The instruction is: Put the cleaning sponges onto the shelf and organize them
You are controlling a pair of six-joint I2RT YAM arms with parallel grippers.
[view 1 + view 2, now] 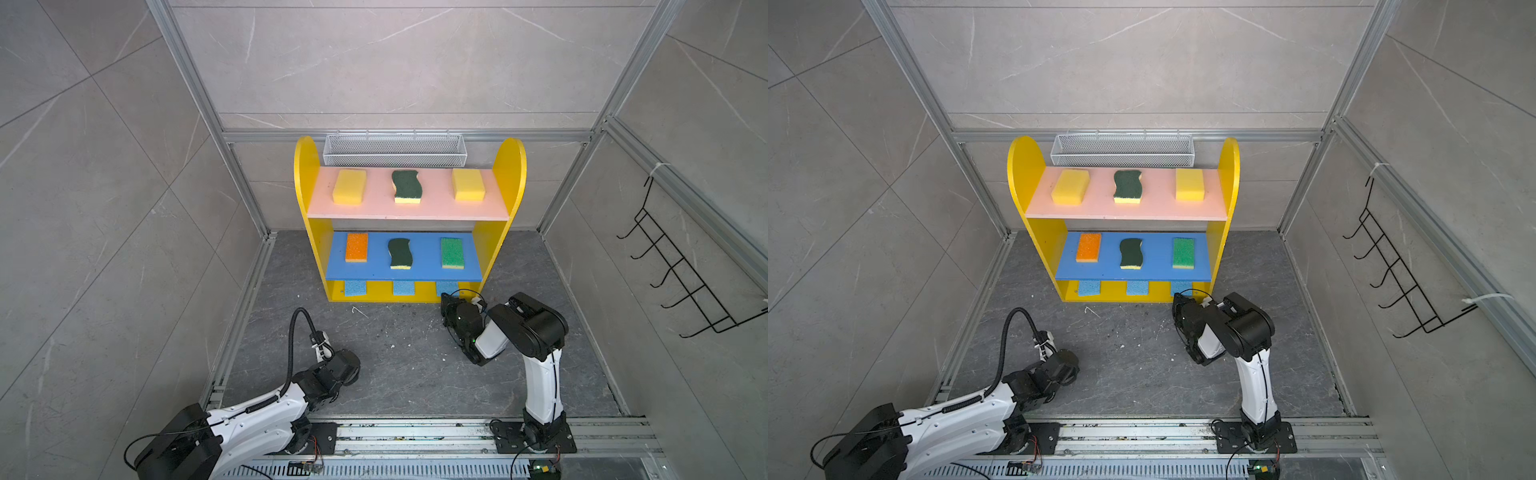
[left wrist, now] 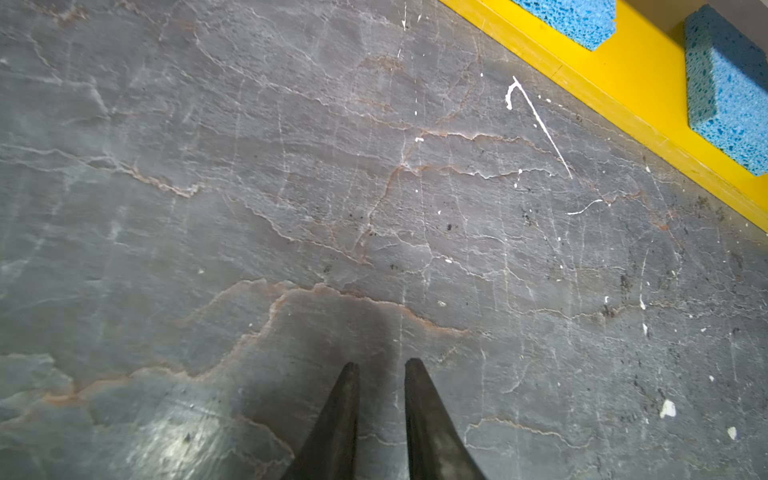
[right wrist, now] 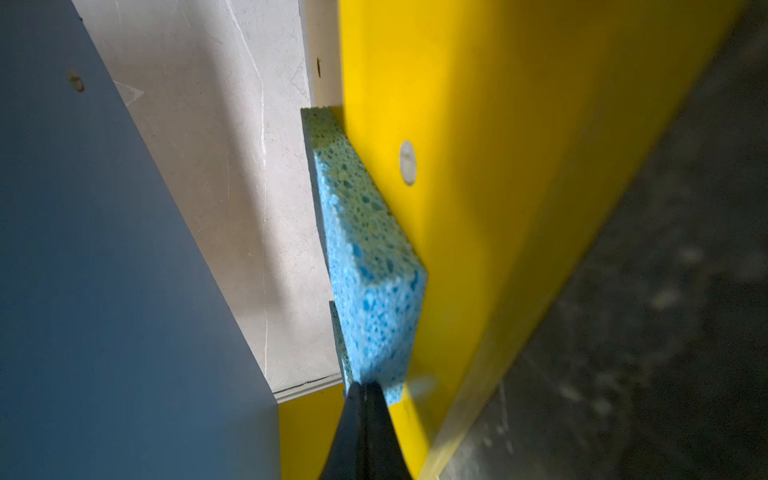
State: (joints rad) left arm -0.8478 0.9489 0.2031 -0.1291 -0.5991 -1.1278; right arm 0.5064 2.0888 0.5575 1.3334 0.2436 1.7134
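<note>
The yellow shelf (image 1: 305,166) holds all the sponges I see. Two yellow blocks (image 1: 349,186) (image 1: 468,184) flank a dark-green scourer (image 1: 407,185) on the pink board. The blue board carries an orange-topped sponge (image 1: 357,247), a second scourer (image 1: 400,253) and a bright-green-topped one (image 1: 452,252). Three light-blue sponges (image 1: 355,287) (image 1: 404,287) (image 1: 446,286) lie on the yellow base. My right gripper (image 3: 365,384) is shut and empty, its tips against the near edge of the rightmost light-blue sponge (image 3: 370,249). Over bare floor, my left gripper (image 2: 382,363) holds nothing, its fingers slightly apart.
A white wire mesh basket (image 1: 394,149) hangs on the back wall behind the shelf. On the right wall is a black wire hook rack (image 1: 681,266). Aluminium rails (image 1: 415,432) carry both arm bases at the front. Dark stone floor (image 1: 395,361) lies before the shelf.
</note>
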